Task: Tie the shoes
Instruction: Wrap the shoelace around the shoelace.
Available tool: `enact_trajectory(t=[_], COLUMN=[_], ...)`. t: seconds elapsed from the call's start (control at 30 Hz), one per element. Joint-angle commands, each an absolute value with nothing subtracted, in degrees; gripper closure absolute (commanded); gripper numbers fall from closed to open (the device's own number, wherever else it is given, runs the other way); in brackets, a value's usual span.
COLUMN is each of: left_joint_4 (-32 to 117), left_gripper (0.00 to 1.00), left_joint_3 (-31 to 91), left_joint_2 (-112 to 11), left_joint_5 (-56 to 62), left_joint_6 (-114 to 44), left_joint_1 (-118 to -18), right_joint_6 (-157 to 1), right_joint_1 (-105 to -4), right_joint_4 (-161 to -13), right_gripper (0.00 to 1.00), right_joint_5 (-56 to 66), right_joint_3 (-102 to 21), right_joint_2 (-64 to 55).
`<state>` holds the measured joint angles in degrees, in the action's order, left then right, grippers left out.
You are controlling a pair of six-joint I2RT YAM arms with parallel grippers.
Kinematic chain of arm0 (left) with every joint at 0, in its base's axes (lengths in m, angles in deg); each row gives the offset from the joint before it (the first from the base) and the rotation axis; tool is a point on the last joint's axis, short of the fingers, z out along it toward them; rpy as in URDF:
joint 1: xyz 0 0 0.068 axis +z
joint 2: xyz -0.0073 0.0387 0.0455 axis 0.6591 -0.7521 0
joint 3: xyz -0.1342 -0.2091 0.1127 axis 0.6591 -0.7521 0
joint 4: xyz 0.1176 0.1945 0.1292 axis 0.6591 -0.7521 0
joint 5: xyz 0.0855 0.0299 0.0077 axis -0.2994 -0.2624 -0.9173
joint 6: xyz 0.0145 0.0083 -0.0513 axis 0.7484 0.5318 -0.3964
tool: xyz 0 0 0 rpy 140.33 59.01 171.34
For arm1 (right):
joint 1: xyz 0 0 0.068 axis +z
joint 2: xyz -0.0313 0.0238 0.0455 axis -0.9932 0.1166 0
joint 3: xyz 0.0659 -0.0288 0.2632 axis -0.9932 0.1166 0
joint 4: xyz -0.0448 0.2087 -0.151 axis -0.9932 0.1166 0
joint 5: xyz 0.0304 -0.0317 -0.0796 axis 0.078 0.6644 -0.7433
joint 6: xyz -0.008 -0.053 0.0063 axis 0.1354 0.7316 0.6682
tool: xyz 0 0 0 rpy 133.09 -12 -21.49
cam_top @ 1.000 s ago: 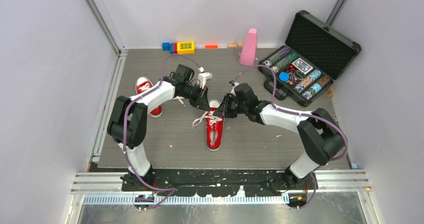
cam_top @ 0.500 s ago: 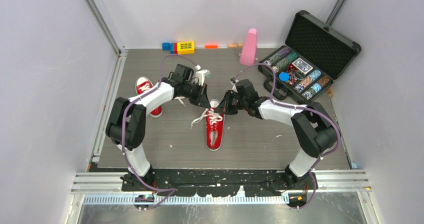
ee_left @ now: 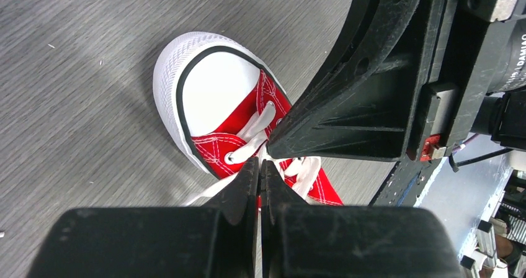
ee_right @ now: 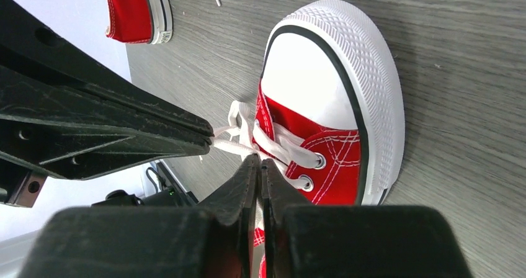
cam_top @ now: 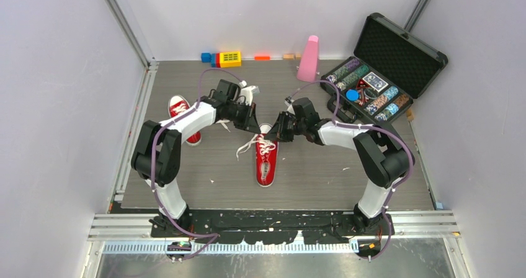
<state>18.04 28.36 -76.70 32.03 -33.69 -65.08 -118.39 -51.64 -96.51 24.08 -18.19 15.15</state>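
Note:
One red shoe [cam_top: 267, 163] lies mid-table with its white toe cap pointing away from the arm bases and its white laces [cam_top: 261, 145] loose. It also shows in the left wrist view [ee_left: 217, 98] and the right wrist view [ee_right: 322, 85]. The other red shoe [cam_top: 183, 118] lies to the left, partly under my left arm. My left gripper [cam_top: 255, 128] [ee_left: 259, 161] is shut over the laces, with a white lace pinched between its jaws. My right gripper [cam_top: 276, 134] [ee_right: 259, 159] is opening slightly at a lace. The two grippers' tips almost touch.
An open black case [cam_top: 381, 73] of poker chips stands at the back right. A pink cone-shaped object [cam_top: 308, 59] and coloured blocks [cam_top: 228, 58] sit along the back wall. Small white scraps lie on the grey tabletop [cam_top: 211, 182].
Both grippers have shifted slightly toward the shoe's toe end, the left staying shut and the right opening slightly. The right arm's elbow has swung left and upward. The shoe has not moved.

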Motion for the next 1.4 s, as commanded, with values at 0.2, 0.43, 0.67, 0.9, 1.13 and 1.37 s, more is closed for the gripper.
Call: enact_trajectory(t=[0.2, 0.43, 0.67, 0.9, 1.13, 1.37], left_joint_4=[19.69, 19.59, 19.26, 17.34, 15.66, 14.89], left_gripper=[1.00, 1.00, 1.00, 1.00, 1.00, 1.00], left_joint_3=[28.52, 28.61, 28.57, 28.59, 28.52, 28.90], left_joint_2=[-76.78, -76.93, -76.79, -75.97, -75.33, -74.72], left_joint_5=[31.85, 32.06, 32.17, 31.45, 30.15, 29.80], left_joint_6=[-34.90, -34.99, -34.90, -34.21, -33.41, -33.32], left_joint_1=[-64.74, -64.76, -64.72, -64.72, -64.78, -64.77], right_joint_6=[-119.55, -119.94, -116.31, -112.44, -109.22, -102.89], right_joint_1=[-53.01, -53.64, -53.68, -53.68, -53.01, -50.70], right_joint_4=[-99.72, -100.69, -96.10, -91.63, -87.05, -76.56], right_gripper=[0.77, 0.65, 0.55, 0.53, 0.48, 0.50], right_joint_5=[27.31, 29.00, 30.21, 30.06, 29.01, 23.72], right_joint_3=[-19.11, -18.36, -19.58, -20.43, -22.59, -27.23], right_joint_2=[14.92, 14.06, 13.87, 12.47, 11.48, 11.52])
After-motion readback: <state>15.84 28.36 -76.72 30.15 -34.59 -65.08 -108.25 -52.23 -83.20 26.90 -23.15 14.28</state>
